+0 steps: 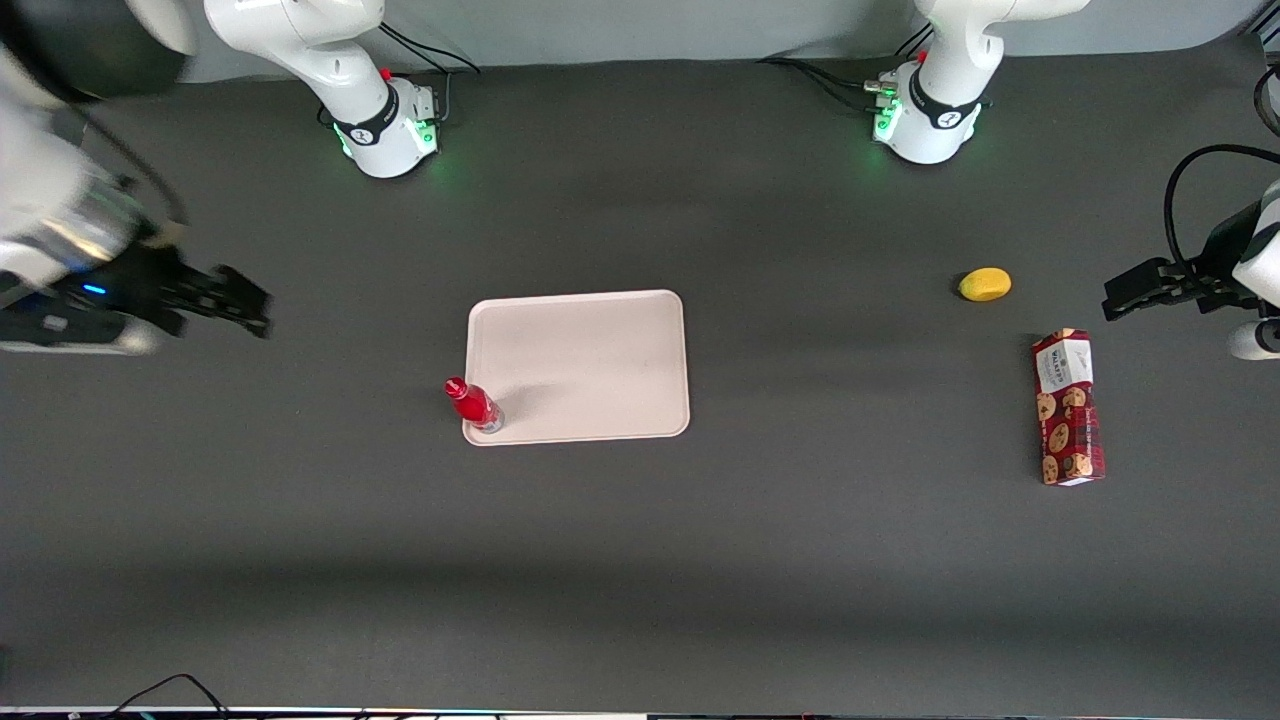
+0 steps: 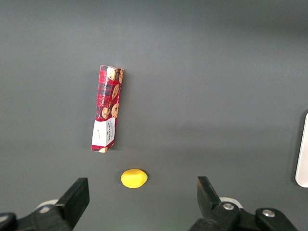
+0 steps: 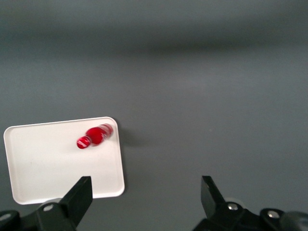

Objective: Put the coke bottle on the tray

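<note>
Coke bottle (image 1: 474,404) upright in tray (image 1: 600,360) corner, tool (image 1: 240,300) open, apart

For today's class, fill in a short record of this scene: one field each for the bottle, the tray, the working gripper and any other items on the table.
coke bottle: upright on the tray, at a corner nearer the front camera, toward the working arm's end
tray: flat at mid-table, holding only the bottle
gripper: open, holding nothing, well apart from the tray toward the working arm's end
cookie box: lying flat toward the parked arm's end
lemon: beside the box, farther from the front camera
</note>
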